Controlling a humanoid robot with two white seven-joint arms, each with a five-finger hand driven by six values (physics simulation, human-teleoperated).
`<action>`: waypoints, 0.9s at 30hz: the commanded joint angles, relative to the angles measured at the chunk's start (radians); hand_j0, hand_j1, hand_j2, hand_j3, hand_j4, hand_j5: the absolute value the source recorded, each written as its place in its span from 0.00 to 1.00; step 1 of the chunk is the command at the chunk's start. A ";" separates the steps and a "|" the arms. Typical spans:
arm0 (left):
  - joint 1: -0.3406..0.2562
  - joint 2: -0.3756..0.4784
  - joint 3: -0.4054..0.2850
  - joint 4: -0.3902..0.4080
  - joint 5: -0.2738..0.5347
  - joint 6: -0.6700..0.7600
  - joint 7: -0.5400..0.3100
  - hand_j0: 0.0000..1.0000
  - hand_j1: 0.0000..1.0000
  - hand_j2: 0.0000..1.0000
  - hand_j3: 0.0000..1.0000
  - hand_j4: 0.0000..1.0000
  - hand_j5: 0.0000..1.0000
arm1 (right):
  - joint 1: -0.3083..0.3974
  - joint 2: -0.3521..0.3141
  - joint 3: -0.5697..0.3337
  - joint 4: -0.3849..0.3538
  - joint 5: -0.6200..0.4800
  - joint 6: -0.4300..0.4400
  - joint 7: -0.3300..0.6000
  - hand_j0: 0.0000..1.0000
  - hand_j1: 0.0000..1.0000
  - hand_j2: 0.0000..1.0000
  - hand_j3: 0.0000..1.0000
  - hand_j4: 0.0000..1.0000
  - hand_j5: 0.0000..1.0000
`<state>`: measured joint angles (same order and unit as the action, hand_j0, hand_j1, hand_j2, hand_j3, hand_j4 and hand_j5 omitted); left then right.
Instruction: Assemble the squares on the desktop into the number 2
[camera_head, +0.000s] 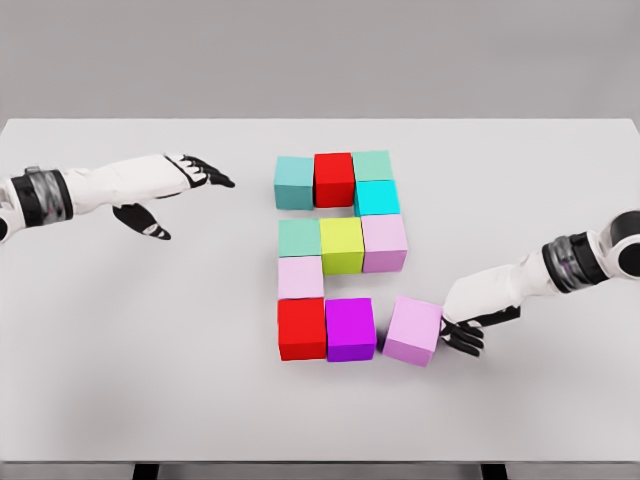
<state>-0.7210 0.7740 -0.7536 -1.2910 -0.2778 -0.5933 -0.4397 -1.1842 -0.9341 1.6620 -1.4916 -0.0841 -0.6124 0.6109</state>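
The right hand (468, 328) presses its curled fingers against the lilac cube (413, 331) (slightly tilted), just right of the magenta cube (350, 329) on the white tabletop (150, 330); left hand (185, 180) hovers released, far left.

We are looking down on a broad white desk (120, 350) that is filling most of the view, its far edge running straight across from left to right. Behind it, a plain grey wall (320, 55) is taking up the whole far strip, smooth and unmarked. Soft, even light is falling from above, laying only faint shadows on the desk's surface. At the near edge, we are seeing the desk's front rim giving way to a grey floor, where two dark legs (146, 470) are showing, one at the near left and one at the near right.
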 joint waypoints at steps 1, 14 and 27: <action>0.000 0.001 0.000 -0.001 0.017 -0.018 -0.001 1.00 1.00 1.00 1.00 1.00 1.00 | -0.002 0.003 -0.001 0.001 -0.005 0.001 0.000 0.10 0.10 0.10 0.10 0.10 0.10; 0.000 0.022 -0.001 0.004 0.015 -0.018 -0.001 1.00 1.00 1.00 1.00 1.00 1.00 | -0.008 0.026 -0.001 0.002 -0.005 0.001 0.000 0.10 0.10 0.10 0.10 0.10 0.10; 0.000 0.024 0.003 0.021 0.015 -0.018 0.001 1.00 1.00 1.00 1.00 1.00 1.00 | -0.009 0.026 -0.001 0.017 -0.005 0.001 0.000 0.10 0.10 0.10 0.10 0.10 0.10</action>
<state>-0.7210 0.7965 -0.7544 -1.2754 -0.2689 -0.6129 -0.4393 -1.1934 -0.9099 1.6621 -1.4779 -0.0835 -0.6126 0.6109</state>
